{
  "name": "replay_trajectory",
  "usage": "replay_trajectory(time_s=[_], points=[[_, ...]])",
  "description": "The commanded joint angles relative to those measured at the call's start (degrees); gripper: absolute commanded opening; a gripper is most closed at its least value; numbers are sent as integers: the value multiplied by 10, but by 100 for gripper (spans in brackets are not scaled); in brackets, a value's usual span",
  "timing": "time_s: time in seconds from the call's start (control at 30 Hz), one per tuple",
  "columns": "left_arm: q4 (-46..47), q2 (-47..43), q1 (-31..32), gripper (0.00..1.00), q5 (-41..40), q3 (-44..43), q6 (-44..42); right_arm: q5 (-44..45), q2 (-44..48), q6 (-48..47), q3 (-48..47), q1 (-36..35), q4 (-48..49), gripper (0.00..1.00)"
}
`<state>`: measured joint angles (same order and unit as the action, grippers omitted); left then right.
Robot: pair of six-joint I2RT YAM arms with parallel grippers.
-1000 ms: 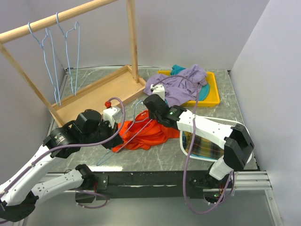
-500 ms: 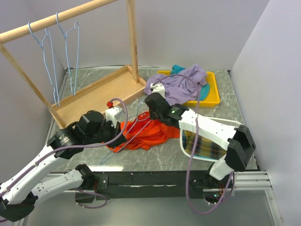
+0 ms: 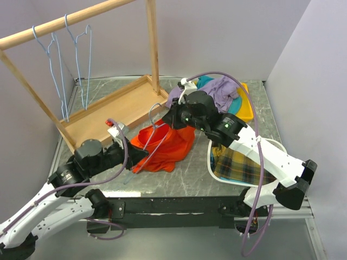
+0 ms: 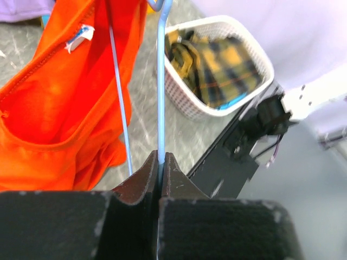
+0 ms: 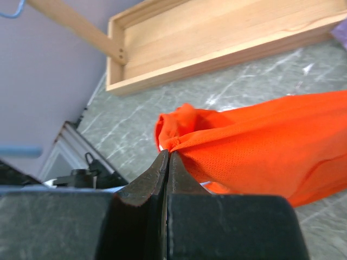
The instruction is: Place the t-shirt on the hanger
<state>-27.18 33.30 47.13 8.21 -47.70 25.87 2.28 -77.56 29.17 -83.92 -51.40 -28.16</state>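
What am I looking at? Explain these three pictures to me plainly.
Two robot arms are bolted to a table's near edge. One picture looks down from above; the other two come from cameras on each wrist. The left gripper has its jaws shut on a thin blue wire hanger. The right gripper has its jaws shut on a fold of the orange t-shirt, lifting it partly off the table. Also there: a wooden rack with two more hangers, a white basket holding plaid cloth, and a yellow tray with a purple garment.

Lab: white partitions, bolted arm rig
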Motion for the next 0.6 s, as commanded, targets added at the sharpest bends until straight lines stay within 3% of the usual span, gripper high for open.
replay_trajectory(time_s=[0.0,0.07,0.17,0.2,0.27,0.3,0.37,0.47,0.57], points=[[174,-59,2,1,-43,75,52,-61,26,20,26,-3,21,0],[234,-80,2,1,-54,109,73,-74,40,25,39,-5,28,0],[268,-110,3,1,-70,161,88,-35,52,19,56,-5,14,12],[289,-124,2,1,-72,182,88,-24,57,16,64,-5,10,23],[300,-138,2,1,-79,197,88,9,76,14,97,-5,15,35],[309,-154,2,1,-81,211,88,17,85,14,111,-5,21,47],[319,-174,2,1,-80,230,85,28,118,13,159,-5,51,64],[342,-184,3,1,-94,246,83,64,164,26,221,-4,83,77],[345,-184,2,1,-92,256,81,114,194,51,282,23,105,80]])
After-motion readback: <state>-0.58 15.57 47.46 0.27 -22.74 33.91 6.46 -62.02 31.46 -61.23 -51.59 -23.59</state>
